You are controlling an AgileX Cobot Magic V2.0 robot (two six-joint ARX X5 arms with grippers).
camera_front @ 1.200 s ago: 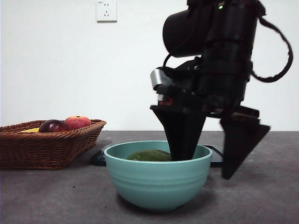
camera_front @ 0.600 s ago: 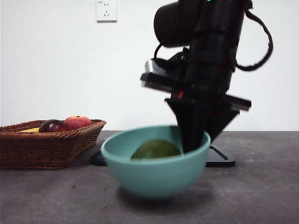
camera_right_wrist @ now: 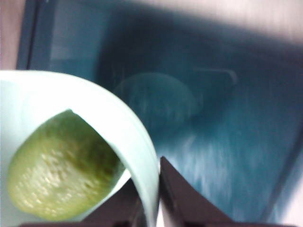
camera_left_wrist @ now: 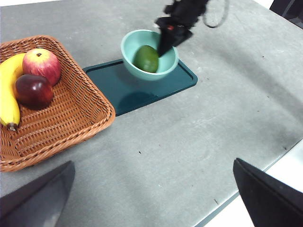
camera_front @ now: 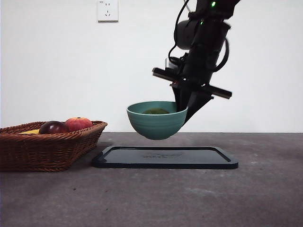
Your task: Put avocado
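The olive-green avocado (camera_front: 155,111) lies inside a teal bowl (camera_front: 156,121). My right gripper (camera_front: 183,108) is shut on the bowl's rim and holds the bowl in the air above a dark tray (camera_front: 165,157). In the left wrist view the avocado (camera_left_wrist: 146,58) sits in the bowl (camera_left_wrist: 131,41) over the tray (camera_left_wrist: 130,90), with the right gripper (camera_left_wrist: 165,46) on the rim. In the right wrist view the jaws pinch the bowl wall (camera_right_wrist: 130,137), with the avocado (camera_right_wrist: 61,165) inside. My left gripper (camera_left_wrist: 151,198) is open and empty, high above the table's near edge.
A wicker basket (camera_front: 47,149) stands at the left with a maroon fruit (camera_front: 53,127) and a red-orange fruit (camera_front: 78,124); the left wrist view also shows a banana (camera_left_wrist: 8,99) in it. A wall socket (camera_front: 108,10) is high on the back wall.
The right gripper closed on the bowl's rim, lifted the bowl with the avocado off the table and carried it back, over the dark tray.
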